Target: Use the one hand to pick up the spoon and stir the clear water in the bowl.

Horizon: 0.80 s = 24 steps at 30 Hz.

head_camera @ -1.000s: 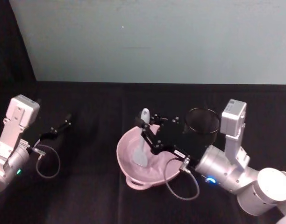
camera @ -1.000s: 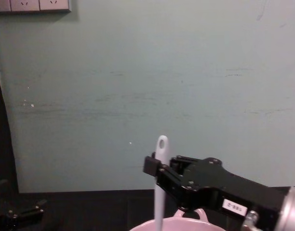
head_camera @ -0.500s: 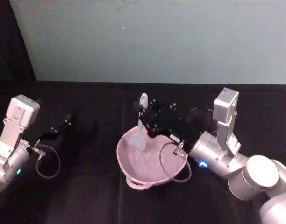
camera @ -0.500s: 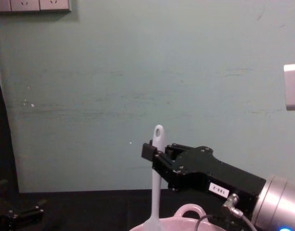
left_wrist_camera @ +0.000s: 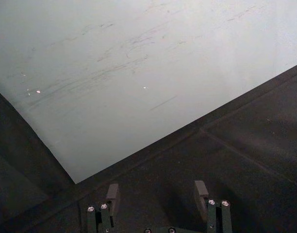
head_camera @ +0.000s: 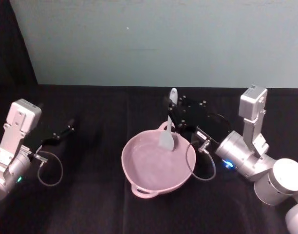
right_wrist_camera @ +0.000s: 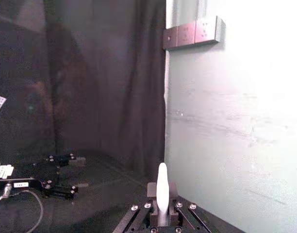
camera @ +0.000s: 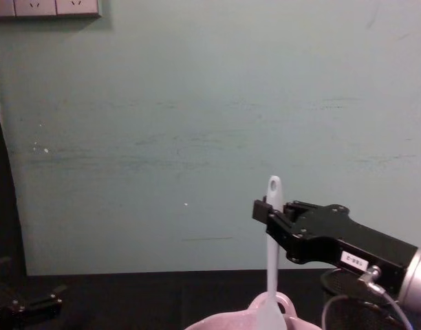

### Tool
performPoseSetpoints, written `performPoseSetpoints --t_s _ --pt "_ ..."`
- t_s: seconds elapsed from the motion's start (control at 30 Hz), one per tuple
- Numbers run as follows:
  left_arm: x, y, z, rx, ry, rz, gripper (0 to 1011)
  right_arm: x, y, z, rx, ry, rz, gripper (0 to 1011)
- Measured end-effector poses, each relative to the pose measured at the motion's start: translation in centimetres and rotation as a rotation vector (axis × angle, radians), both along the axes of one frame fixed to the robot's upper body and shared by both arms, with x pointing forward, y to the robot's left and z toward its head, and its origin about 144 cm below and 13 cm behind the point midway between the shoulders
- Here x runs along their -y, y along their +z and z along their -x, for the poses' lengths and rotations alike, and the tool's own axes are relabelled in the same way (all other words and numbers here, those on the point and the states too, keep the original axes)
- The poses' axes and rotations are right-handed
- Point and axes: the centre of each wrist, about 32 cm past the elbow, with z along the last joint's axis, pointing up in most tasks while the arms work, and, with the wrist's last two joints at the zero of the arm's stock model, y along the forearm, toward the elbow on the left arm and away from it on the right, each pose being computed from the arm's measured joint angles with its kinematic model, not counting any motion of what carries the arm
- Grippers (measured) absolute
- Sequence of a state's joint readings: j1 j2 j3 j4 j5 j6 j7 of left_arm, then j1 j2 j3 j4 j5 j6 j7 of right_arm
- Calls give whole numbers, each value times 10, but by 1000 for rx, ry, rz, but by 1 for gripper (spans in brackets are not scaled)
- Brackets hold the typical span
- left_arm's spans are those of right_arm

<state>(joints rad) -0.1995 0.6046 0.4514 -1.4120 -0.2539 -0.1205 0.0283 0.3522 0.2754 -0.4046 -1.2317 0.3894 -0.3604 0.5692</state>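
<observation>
The pale pink bowl (head_camera: 128,163) sits mid-table, its loop handle (camera: 283,302) at the far rim. My right gripper (head_camera: 172,109) is shut on the white spoon (head_camera: 167,138), gripping the upper handle just below the holed tip. The spoon hangs nearly upright (camera: 271,265), its flat head inside the bowl's far right edge. In the right wrist view the handle tip (right_wrist_camera: 162,184) sticks up between the fingers. I cannot tell whether the head touches the water. My left gripper (head_camera: 66,130) rests open at the far left, its fingers (left_wrist_camera: 201,188) spread over bare cloth.
A black wire-mesh cup (camera: 351,299) stands just right of the bowl, under my right gripper's body. Black cloth covers the table, with a pale green wall (head_camera: 154,44) close behind. A loose cable (head_camera: 200,168) loops from my right wrist beside the bowl.
My right gripper has carried the spoon from the bowl's left side, along the far edge, to its far right edge. The left arm has not moved.
</observation>
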Motion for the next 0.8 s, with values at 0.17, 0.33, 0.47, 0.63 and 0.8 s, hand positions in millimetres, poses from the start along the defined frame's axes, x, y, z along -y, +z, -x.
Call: performPoseSetpoints --t_s 0.17,0.33,0.47,0.63,0.8 --pt "0 0 0 0 0 0 1005 5 0 4 -16 -10 4 118" --pt "0 0 0 0 0 0 1005 6 5 7 -23 -4 -6 118" --pt "0 0 0 0 0 0 1005 6 12 10 -23 3 -18 118" --pt "0 0 0 0 0 0 1005 9 31 17 -21 16 -32 118" --pt "0 0 0 0 0 0 1005 12 49 24 -18 17 -47 118"
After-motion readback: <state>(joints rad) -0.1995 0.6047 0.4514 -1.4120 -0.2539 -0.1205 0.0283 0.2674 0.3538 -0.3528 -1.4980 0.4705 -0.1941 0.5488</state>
